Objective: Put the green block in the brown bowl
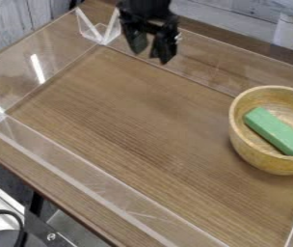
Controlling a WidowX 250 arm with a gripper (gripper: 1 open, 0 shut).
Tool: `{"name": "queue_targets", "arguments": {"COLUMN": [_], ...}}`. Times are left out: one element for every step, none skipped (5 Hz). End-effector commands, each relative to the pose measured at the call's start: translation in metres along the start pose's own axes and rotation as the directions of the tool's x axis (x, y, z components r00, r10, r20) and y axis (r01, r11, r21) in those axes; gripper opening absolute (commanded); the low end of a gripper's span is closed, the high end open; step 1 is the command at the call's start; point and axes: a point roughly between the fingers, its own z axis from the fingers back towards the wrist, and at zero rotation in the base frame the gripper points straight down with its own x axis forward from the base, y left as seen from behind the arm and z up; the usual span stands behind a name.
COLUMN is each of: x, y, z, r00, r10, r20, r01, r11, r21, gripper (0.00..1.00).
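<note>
The green block (278, 131) lies inside the brown bowl (250, 145) at three o'clock; the hand (152, 45), released and empty, hangs at twelve o'clock above bare counter (123, 125).

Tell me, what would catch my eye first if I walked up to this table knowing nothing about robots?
Most likely the round, light tan wooden bowl at the right side of the wood-grain table, with a flat mint-green block lying inside it. Next, the black robot gripper at the top of the view, pointing down with its fingers open and holding nothing, well away from the bowl. Clear plastic walls fence in the tabletop.
</note>
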Motion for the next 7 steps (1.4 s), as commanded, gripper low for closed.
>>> {"name": "queue_targets", "arguments": {"x": [0.019,0.021,0.019,0.02,0.024,0.03,0.042], "y": [0.007,0.0,-0.002,-0.026,-0.042,-0.067,-0.101], "z": [0.03,0.033,0.023,0.015,0.01,0.004,0.006], "r00": [0.999,0.997,0.998,1.0,0.99,0.949,0.929], "r10": [-0.018,-0.072,-0.043,0.01,0.14,0.314,0.368], "r20": [0.032,-0.027,-0.038,-0.025,-0.015,0.013,0.029], "r01": [0.018,0.072,0.041,-0.012,-0.141,-0.313,-0.367], "r11": [1.0,0.997,0.998,0.996,0.987,0.949,0.93], "r21": [0.012,-0.018,-0.047,-0.093,-0.073,-0.044,-0.024], "gripper": [1.0,1.0,1.0,1.0,1.0,1.0,1.0]}}
